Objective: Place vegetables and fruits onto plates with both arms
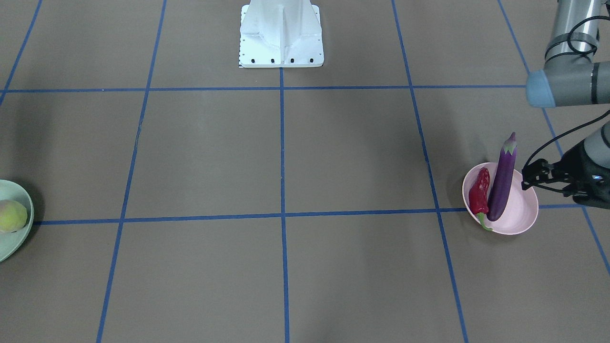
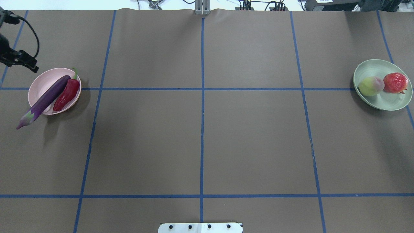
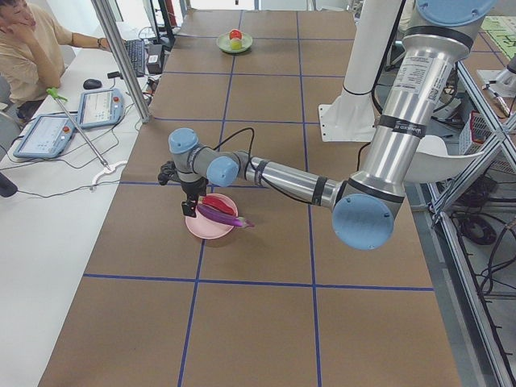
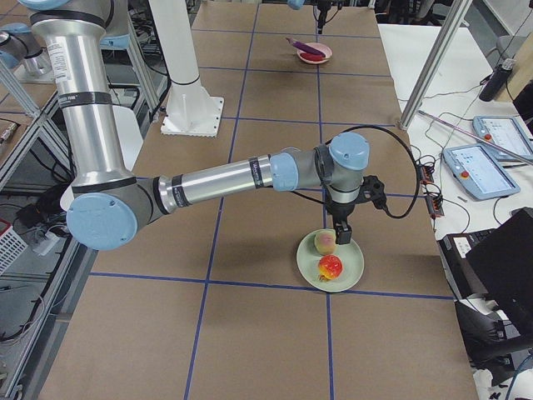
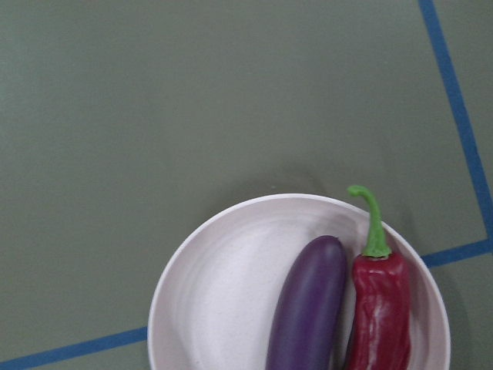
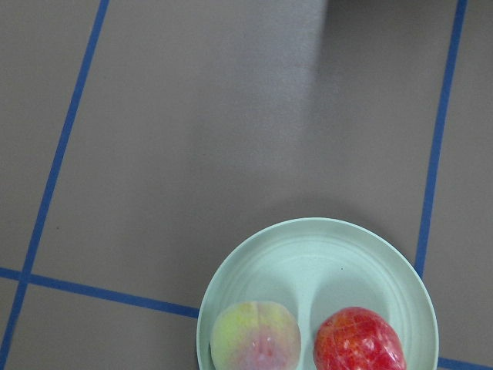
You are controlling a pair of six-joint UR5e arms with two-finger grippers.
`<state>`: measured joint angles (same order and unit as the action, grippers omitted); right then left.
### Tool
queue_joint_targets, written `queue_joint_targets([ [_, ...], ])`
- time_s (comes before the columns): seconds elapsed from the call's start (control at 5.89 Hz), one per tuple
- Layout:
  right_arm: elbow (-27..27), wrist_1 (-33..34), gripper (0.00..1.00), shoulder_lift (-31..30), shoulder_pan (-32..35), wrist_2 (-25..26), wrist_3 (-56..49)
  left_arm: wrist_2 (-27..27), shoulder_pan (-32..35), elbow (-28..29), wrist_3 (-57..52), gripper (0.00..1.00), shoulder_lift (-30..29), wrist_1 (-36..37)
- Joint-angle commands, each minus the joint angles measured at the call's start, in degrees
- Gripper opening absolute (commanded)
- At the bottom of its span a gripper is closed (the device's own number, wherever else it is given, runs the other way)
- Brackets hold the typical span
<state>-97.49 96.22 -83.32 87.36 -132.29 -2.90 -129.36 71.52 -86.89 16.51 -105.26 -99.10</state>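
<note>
The pale pink plate [image 1: 522, 214] holds the purple eggplant [image 1: 503, 190] and the red chili pepper [image 1: 479, 193] side by side. The eggplant's cap end overhangs the rim. My left gripper [image 1: 525, 178] hovers just beside and above this plate, open and empty. The mint green plate [image 2: 388, 102] holds the peach [image 2: 371, 86] and the red-orange fruit [image 2: 395, 83]. My right gripper [image 4: 340, 233] hangs just above the peach, and it shows only in the exterior right view, so I cannot tell whether it is open or shut. The wrist views show both plates below: the pink plate [image 5: 216, 293] and the green plate [image 6: 323, 262].
The white base block [image 1: 281, 35] stands at the robot's side of the table. Blue tape lines cross the brown tabletop [image 2: 200, 129]. A person [image 3: 28, 48] sits at a side desk with tablets, beyond the table's far edge.
</note>
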Motion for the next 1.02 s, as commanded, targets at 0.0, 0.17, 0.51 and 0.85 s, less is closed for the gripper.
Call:
queue_joint_targets([
  [0.0, -1.47, 0.63, 0.99, -6.83, 1.14, 0.46, -2.81, -2.72, 7.63, -0.29, -1.83, 1.00, 4.78, 2.05],
  [0.17, -1.48, 0.54, 1.00, -7.64, 1.06, 0.54, -2.37, -5.27, 12.71, -0.21, -1.92, 1.00, 7.41, 3.03],
  [0.51, -0.95, -0.16, 1.00, -7.47, 0.97, 0.46, -2.02, -6.17, 20.97, -5.20, -15.09, 1.00, 14.62, 3.38],
  [0.85, -0.95, -0.16, 1.00, -7.21, 0.88, 0.37, -1.93, -5.82, 22.87, -15.18, -16.43, 1.00, 27.23, 3.83],
])
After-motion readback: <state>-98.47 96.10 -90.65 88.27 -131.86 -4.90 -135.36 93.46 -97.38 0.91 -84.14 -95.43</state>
